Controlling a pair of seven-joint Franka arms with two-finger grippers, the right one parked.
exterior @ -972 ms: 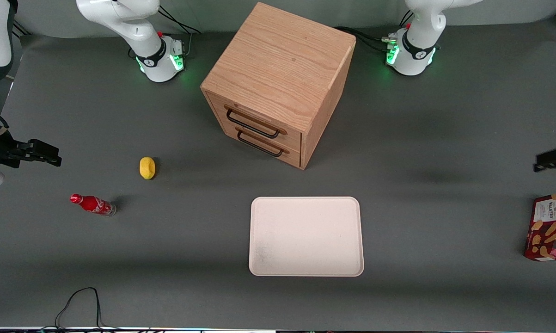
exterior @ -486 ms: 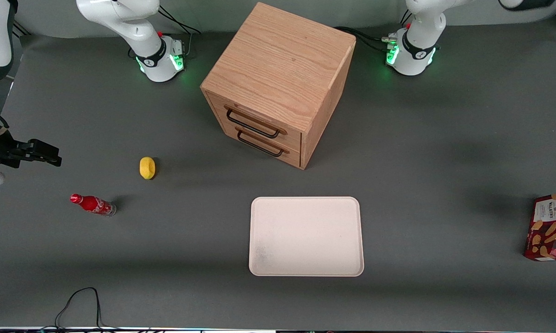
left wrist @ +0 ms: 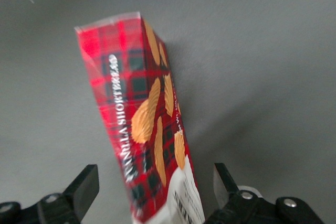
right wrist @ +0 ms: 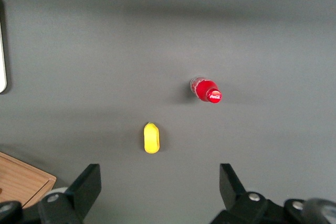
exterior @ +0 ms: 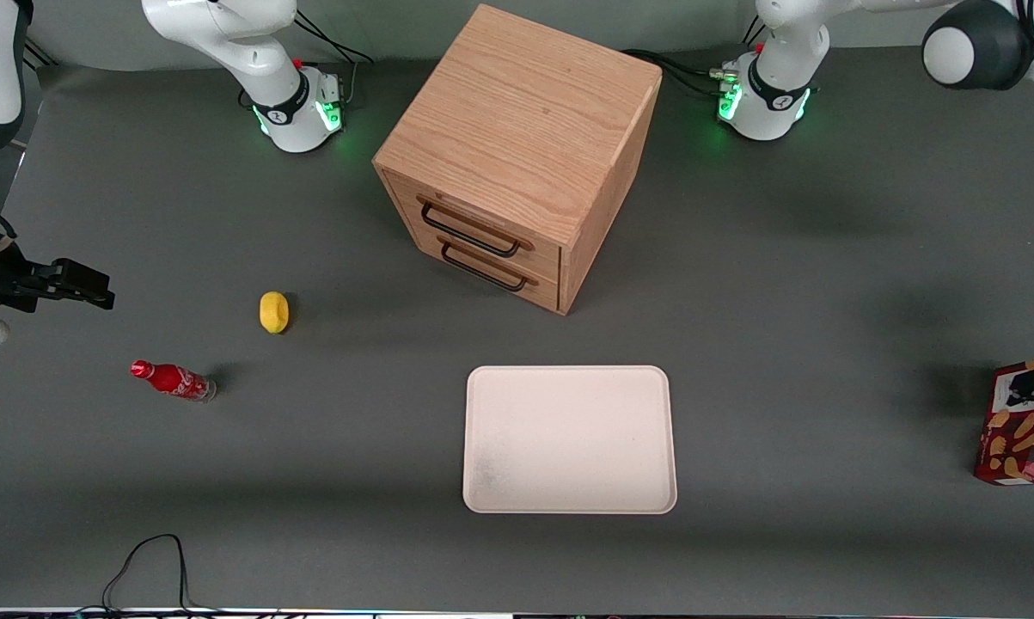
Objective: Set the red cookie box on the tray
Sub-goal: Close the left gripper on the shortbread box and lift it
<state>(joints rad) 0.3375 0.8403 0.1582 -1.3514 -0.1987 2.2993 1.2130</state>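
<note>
Pictured at the working arm's end of the table (exterior: 826, 284), hard by the edge: red cookie box (exterior: 1017, 430), dark-red tartan carton with white label panel and orange-tan finger cookies, standing on end with long axis upright, label end uppermost. Poised directly above it, gripper (left wrist: 152, 195), fingers (left wrist: 84, 187) spread wide to either side of the carton's top, holding nothing. Well apart toward mid-table, nearer the front edge: tray (exterior: 568, 507), pale pinkish-white, bare grey surface between the two.
</note>
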